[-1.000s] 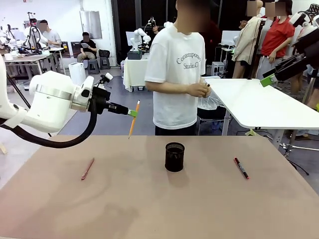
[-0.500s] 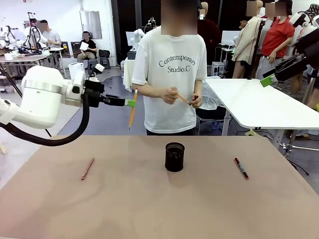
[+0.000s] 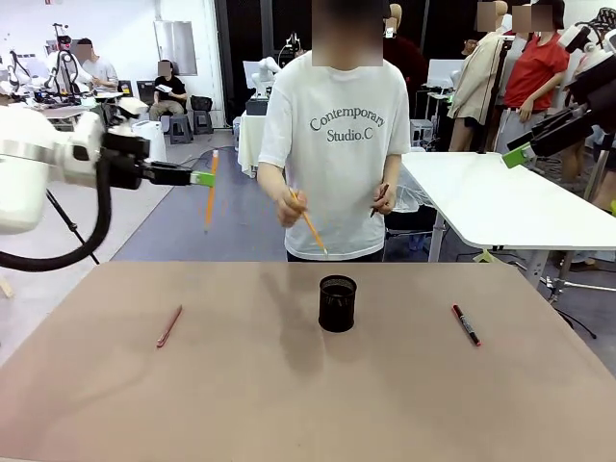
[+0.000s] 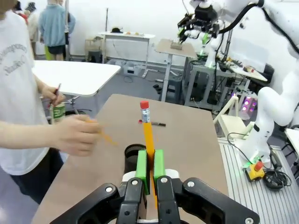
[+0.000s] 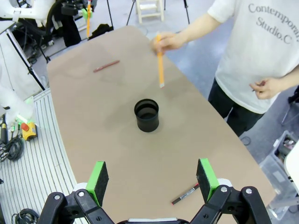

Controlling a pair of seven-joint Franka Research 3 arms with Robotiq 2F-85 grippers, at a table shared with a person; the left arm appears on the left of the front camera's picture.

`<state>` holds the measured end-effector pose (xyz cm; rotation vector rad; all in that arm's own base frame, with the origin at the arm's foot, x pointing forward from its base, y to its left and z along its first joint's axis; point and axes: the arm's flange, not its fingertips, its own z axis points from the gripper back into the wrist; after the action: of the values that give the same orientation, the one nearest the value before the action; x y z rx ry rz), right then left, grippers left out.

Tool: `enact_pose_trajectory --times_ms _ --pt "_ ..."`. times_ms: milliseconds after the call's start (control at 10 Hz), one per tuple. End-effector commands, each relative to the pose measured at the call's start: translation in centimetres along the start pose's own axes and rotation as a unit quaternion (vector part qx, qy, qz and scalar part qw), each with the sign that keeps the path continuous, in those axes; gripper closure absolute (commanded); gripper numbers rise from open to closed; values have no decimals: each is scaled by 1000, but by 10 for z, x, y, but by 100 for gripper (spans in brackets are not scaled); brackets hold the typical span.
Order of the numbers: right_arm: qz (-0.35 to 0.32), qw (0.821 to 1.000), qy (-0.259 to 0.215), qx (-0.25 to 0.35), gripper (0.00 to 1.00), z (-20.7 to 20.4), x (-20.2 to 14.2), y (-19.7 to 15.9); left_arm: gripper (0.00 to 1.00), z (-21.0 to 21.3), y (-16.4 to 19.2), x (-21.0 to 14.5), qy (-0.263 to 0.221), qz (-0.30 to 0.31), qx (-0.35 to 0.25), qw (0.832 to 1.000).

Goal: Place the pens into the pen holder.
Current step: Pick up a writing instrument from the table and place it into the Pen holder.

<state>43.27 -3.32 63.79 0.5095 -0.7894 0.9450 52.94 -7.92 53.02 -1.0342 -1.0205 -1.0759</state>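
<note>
My left gripper (image 3: 202, 179) is shut on a yellow-orange pencil (image 3: 210, 192) and holds it upright, high above the table's far left edge. In the left wrist view the pencil (image 4: 148, 135) stands between the green pads (image 4: 141, 165), red eraser up. The black mesh pen holder (image 3: 337, 303) stands mid-table. A reddish-pink pen (image 3: 169, 326) lies to its left and a red-and-black marker (image 3: 466, 324) to its right. My right gripper (image 5: 152, 179) hangs open high above the table, out at the right side.
A person stands at the far edge. One hand points a second orange pencil (image 3: 310, 223) down above the holder, the other holds a dark pen (image 3: 380, 200). A white table (image 3: 500, 197) stands at the back right. Brown tabletop (image 3: 289, 404) lies bare in front.
My left arm has drawn back to the left and upward with the pencil. The person has turned to face the table and lowered an orange pencil toward the holder.
</note>
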Motion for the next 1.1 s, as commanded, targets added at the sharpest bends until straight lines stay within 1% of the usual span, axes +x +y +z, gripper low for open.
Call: enact_pose_trajectory --times_ms 0,200,400,700,800,900,1000 --pt "2 1000 -6 1 0 -1 1 1 100 29 -9 7 -5 -21 13 1000" --pt "2 1000 -6 1 0 -1 1 1 100 48 -13 12 -20 -48 29 998" --pt "2 1000 -6 1 0 -1 1 1 100 62 -15 17 -33 -54 41 997" --pt "2 1000 -6 1 0 -1 1 1 100 64 -17 19 -38 -61 51 996" --pt "2 1000 -6 1 0 -1 1 1 100 59 -12 16 -44 -53 65 996" --pt "2 1000 -6 1 0 -1 1 1 100 64 -10 24 -24 -47 47 997" --pt "2 1000 -6 1 0 -1 1 1 100 64 -10 24 -24 -47 47 997"
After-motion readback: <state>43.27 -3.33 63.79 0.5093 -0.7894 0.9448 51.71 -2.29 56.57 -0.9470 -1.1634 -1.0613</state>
